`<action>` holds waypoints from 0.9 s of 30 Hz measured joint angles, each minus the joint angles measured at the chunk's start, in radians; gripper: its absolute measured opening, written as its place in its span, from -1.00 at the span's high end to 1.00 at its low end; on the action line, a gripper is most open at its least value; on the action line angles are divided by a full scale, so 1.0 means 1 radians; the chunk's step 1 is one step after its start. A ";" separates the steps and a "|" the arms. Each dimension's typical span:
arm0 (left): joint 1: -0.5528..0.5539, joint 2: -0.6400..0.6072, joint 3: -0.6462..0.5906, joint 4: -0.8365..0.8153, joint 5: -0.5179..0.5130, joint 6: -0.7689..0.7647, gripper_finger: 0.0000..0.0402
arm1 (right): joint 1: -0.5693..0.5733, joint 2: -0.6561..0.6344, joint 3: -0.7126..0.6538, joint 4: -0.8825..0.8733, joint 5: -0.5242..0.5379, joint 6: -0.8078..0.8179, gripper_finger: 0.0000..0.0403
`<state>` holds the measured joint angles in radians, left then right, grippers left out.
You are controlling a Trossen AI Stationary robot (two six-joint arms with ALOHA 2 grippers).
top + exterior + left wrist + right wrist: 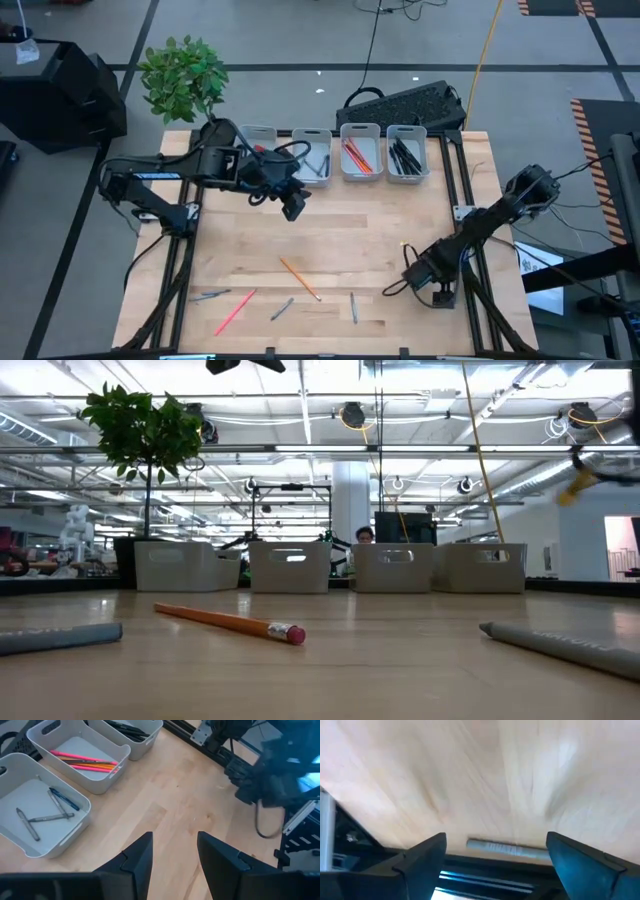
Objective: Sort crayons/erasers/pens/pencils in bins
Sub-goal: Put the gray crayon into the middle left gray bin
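Note:
Four pale bins (333, 152) stand in a row at the table's far edge. One bin (42, 812) holds grey pens, one (80, 757) holds pink and orange sticks, and one (131, 731) holds black pens. An orange pencil (300, 278), a pink stick (233, 312) and three grey pens (282, 308) lie on the near half of the table. My left gripper (293, 208) (175, 837) hovers open and empty just in front of the bins. My right gripper (410, 266) (495, 840) is open, low by the right edge, above a grey stick (507, 849). No erasers are in view.
A potted plant (183, 75) stands at the far left corner and a black case (405, 102) lies behind the bins. Black frame rails (455, 185) run along the table's sides. My left arm hides part of the far-left bin (258, 135).

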<state>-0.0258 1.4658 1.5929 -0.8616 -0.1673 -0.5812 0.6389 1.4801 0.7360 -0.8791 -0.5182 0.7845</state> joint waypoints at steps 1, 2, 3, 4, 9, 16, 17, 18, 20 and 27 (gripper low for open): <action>0.005 0.000 0.000 0.000 0.000 0.000 0.22 | -0.005 -0.006 0.019 -0.011 0.018 0.000 -0.68; 0.010 0.000 0.000 0.000 0.000 0.000 0.22 | -0.010 -0.011 0.039 -0.021 0.033 0.004 -0.68; 0.013 0.000 0.000 0.000 0.000 -0.001 0.22 | -0.010 -0.020 0.056 -0.026 0.054 0.016 -0.68; 0.017 0.000 0.000 0.000 0.000 -0.004 0.22 | -0.011 -0.031 0.073 -0.027 0.073 0.030 -0.68; 0.026 0.000 0.000 0.000 0.000 -0.019 0.22 | 0.001 -0.079 0.072 -0.034 0.077 0.252 -0.68; 0.012 0.000 0.000 -0.001 0.001 -0.020 0.22 | 0.032 -0.118 -0.029 0.098 0.039 0.761 -0.63; 0.010 0.000 0.000 -0.001 0.001 -0.015 0.22 | 0.032 -0.118 -0.051 0.158 0.046 0.808 -0.61; 0.009 0.000 0.000 -0.001 0.001 -0.010 0.22 | 0.031 -0.118 -0.077 0.229 0.059 0.846 -0.58; 0.007 0.000 0.000 -0.001 0.001 -0.003 0.22 | 0.030 -0.118 -0.131 0.356 0.085 0.927 -0.51; 0.003 0.000 0.000 -0.003 0.001 0.001 0.22 | 0.022 -0.122 -0.232 0.420 0.091 1.149 -0.09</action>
<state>-0.0223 1.4658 1.5929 -0.8646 -0.1665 -0.5804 0.6605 1.3580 0.5036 -0.4588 -0.4274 1.9339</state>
